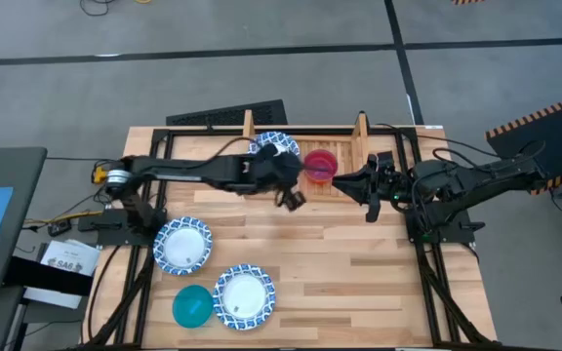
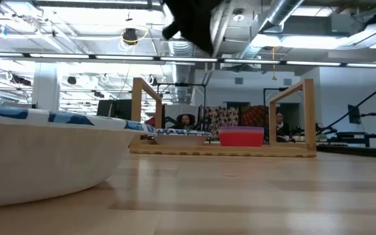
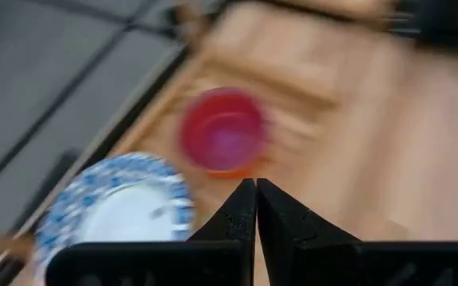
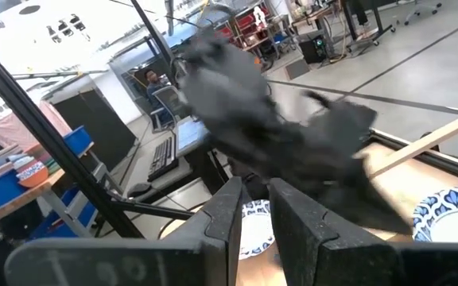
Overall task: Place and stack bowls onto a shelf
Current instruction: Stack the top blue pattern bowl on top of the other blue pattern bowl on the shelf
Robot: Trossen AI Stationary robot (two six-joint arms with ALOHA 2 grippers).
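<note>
The shelf (image 1: 344, 161) sits at the far edge of the table (image 1: 359, 273), its two side boards upright. On its slats lies a patterned bowl (image 1: 274, 148) toward the left board, and just beside it a small purple bowl (image 1: 320, 164) nested in an orange one (only an orange edge shows beneath it in the left wrist view); in the low view the pair reads as a red-pink block (image 2: 241, 136) between the boards.

The left gripper (image 1: 294, 199) hangs over the table just in front of the shelf, near the patterned bowl, its two fingers pressed together with nothing between them, as the left wrist view (image 3: 256, 208) shows. The right gripper (image 1: 344, 179) reaches in from the right side, close to the purple bowl; its fingers (image 4: 227, 213) stand nearly together, a narrow gap between them, holding nothing.

Nearer the front of the table, well apart from the shelf, two more patterned bowls lie side by side, one (image 1: 182, 244) at left, one (image 1: 244, 296) closer to the front, with a teal bowl (image 1: 192, 306) touching the latter. A large white bowl (image 2: 44, 153) fills the low view's left foreground
</note>
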